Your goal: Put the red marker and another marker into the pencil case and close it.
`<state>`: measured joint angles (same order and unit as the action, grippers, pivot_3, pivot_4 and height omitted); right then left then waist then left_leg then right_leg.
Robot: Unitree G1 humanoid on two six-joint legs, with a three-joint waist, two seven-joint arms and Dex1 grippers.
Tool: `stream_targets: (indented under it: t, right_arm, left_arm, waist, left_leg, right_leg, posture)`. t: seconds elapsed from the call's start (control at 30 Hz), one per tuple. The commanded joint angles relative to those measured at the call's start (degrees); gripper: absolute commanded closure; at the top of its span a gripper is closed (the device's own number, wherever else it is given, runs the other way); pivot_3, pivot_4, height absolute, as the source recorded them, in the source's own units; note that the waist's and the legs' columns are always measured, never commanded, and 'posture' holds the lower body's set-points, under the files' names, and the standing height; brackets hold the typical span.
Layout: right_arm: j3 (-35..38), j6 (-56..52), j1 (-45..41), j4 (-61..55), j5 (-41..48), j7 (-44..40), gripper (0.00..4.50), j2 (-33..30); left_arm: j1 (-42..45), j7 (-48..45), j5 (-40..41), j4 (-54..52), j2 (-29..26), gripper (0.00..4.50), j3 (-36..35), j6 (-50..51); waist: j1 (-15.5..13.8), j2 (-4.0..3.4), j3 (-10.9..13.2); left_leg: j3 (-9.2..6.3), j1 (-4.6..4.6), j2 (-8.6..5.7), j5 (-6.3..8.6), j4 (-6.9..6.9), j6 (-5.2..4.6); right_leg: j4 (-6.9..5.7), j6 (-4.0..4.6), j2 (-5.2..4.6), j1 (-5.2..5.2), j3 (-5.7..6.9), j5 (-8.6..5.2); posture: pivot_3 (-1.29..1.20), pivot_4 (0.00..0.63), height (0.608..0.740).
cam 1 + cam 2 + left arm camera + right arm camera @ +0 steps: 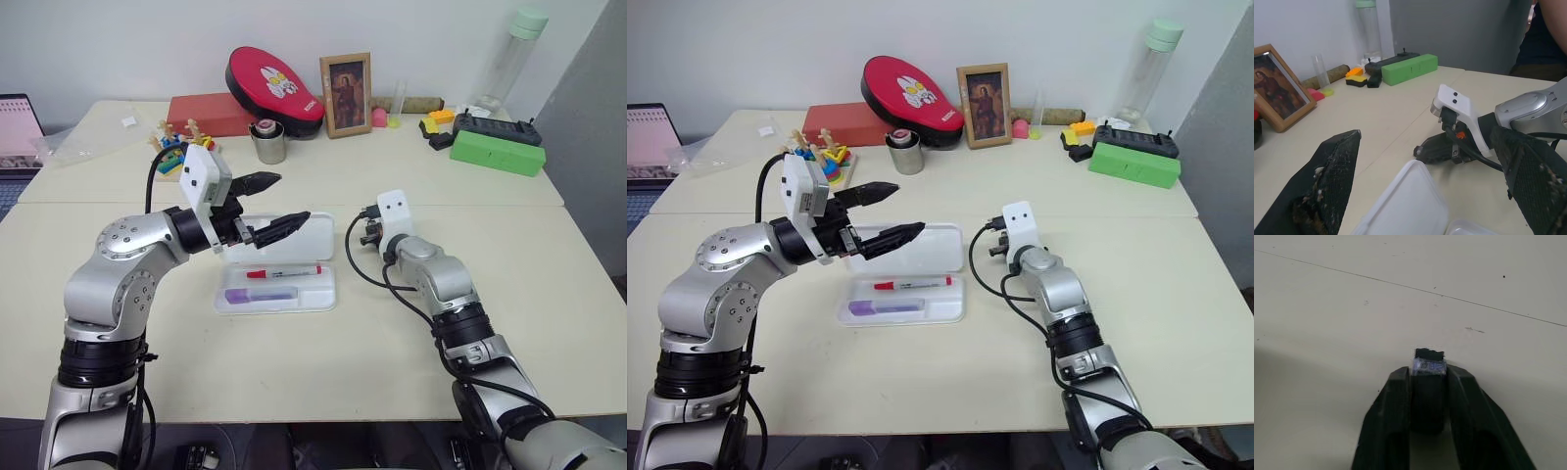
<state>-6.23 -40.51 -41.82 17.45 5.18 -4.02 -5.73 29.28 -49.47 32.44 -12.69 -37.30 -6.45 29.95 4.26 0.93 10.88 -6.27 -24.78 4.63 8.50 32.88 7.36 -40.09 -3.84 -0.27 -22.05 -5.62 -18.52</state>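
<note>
Centre frame, slim red-capped white marker (284, 272) and stubby purple marker (260, 294) lie in the open white plastic pencil case (323, 294); left end effector (270, 206) hovers agape above, right end effector (1426, 382) pinches a small black block (1428, 363).

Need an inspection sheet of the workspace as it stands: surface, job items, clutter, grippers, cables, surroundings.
Surface: pale table, bare in front.
Job's things: pencil case open, lid laid back; red marker and purple marker both lie in its tray.
Clutter: along the far edge, a green box, framed picture, red pad, metal cup, tall bottle.
Grippers: left gripper open, above the lid; right gripper on the table right of the case, closed around a small dark piece.
Cables: black cable looped at the right wrist.
Surroundings: laptop at the left; a person beyond the table.
</note>
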Motion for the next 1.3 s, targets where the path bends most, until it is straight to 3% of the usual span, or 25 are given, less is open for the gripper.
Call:
stream_targets:
  t: [0.03, 0.13, 0.23, 0.37, 0.5, 0.6, 0.9, 1.13, 1.17, 1.3]
  right_arm:
    - [2.5, 0.5, -0.8, -3.2, -0.3, -0.8, 4.15, -1.9]
    - [3.6, 2.7, -1.8, -5.4, 1.8, -4.3, 4.15, -2.9]
    - [1.5, 9.3, -2.2, -12.2, 4.9, -17.0, 4.15, -7.0]
    - [0.0, 8.9, 0.4, -21.8, 12.8, -30.9, 4.15, -9.7]
    - [-4.7, 5.1, 2.8, -30.2, 17.3, -41.2, 4.15, -14.2]
    - [-13.2, 2.6, 4.3, -31.9, 15.6, -45.8, 4.15, -16.8]
    - [-23.5, 2.2, 4.3, -24.7, 6.2, -44.0, 4.15, -16.8]
    - [-23.7, 2.8, 4.3, -22.4, 3.6, -43.8, 4.15, -15.4]
    - [-23.5, 2.9, 4.3, -22.5, 3.6, -44.0, 3.6, -15.3]
    - [-23.1, 3.1, 4.0, -23.0, 3.5, -44.6, 2.71, -15.2]
  left_arm:
    - [0.6, -0.1, 0.2, -0.4, -0.5, 0.0, -1.4, -1.0]
    - [-0.7, -0.7, 1.0, -1.1, -1.5, 0.0, -2.5, -0.6]
    - [-5.4, -5.9, 5.1, -4.9, -5.6, 0.0, -4.9, 2.0]
    - [-10.5, -10.0, 4.4, -6.0, -10.6, 0.0, -5.3, 1.3]
    - [-16.9, -14.5, 0.5, -4.7, -16.4, 0.0, -5.7, -1.9]
    - [-21.1, -15.9, -1.7, -3.6, -19.3, 0.0, -7.0, -4.4]
    - [-22.1, -14.5, 0.3, -5.3, -18.5, 0.0, -9.9, -2.9]
    - [-22.1, -13.5, 1.0, -6.7, -17.7, 0.0, -9.8, -1.6]
    - [-22.0, -13.4, 1.1, -6.8, -17.6, 0.0, -9.8, -1.5]
    - [-21.9, -12.8, 1.2, -7.0, -17.4, 0.0, -9.6, -1.2]
  waist:
    - [0.0, 0.0, 0.0]
    - [0.0, -0.01, 0.0]
    - [0.6, -0.04, 0.0]
    - [0.9, -0.04, 0.0]
    - [0.7, -0.04, 0.0]
    - [0.5, -0.06, 0.0]
    - [0.2, -0.03, 0.0]
    - [0.4, 0.0, 0.0]
    - [0.4, 0.0, 0.0]
    - [0.4, 0.0, 0.0]
  left_leg:
    - [0.0, 0.0, 0.0, 0.0, 0.0, 0.0]
    - [0.01, -0.01, 0.0, 0.0, 0.0, 0.0]
    - [0.02, -0.01, 0.0, 0.0, -0.05, 0.0]
    - [0.03, 0.0, 0.05, 0.01, -0.15, -0.01]
    - [0.03, 0.01, 0.06, 0.01, -0.15, -0.01]
    - [0.06, 0.01, 0.05, 0.01, -0.11, -0.01]
    - [0.07, -0.01, 0.05, 0.01, -0.05, -0.01]
    - [0.07, -0.01, 0.06, 0.01, -0.08, -0.01]
    - [0.07, -0.01, 0.06, 0.01, -0.07, -0.01]
    - [0.07, 0.0, 0.06, 0.01, -0.07, -0.01]
  right_leg:
    - [0.0, 0.0, 0.0, 0.0, 0.0, 0.0]
    - [0.01, 0.0, 0.0, -0.01, -0.01, 0.0]
    - [0.02, 0.0, 0.0, -0.03, -0.01, 0.0]
    - [0.04, 0.04, 0.03, -0.08, 0.0, -0.03]
    - [0.06, 0.06, 0.02, -0.06, -0.01, -0.05]
    - [0.09, 0.05, 0.0, -0.06, -0.03, -0.05]
    - [0.1, -0.17, 0.01, -0.09, -0.05, -0.19]
    - [0.1, -0.04, 0.01, -0.09, -0.04, -0.11]
    - [0.1, -0.04, 0.01, -0.09, -0.04, -0.12]
    - [0.09, -0.04, 0.01, -0.09, -0.04, -0.12]
  posture:
    - [0.0, 0.15, 0.74]
    - [0.0, 0.15, 0.74]
    - [0.0, 0.15, 0.74]
    - [0.0, 0.15, 0.74]
    - [0.0, 0.15, 0.74]
    - [0.0, 0.15, 0.74]
    - [0.0, 0.15, 0.74]
    - [0.0, 0.15, 0.74]
    - [0.0, 0.15, 0.74]
    - [0.0, 0.15, 0.74]
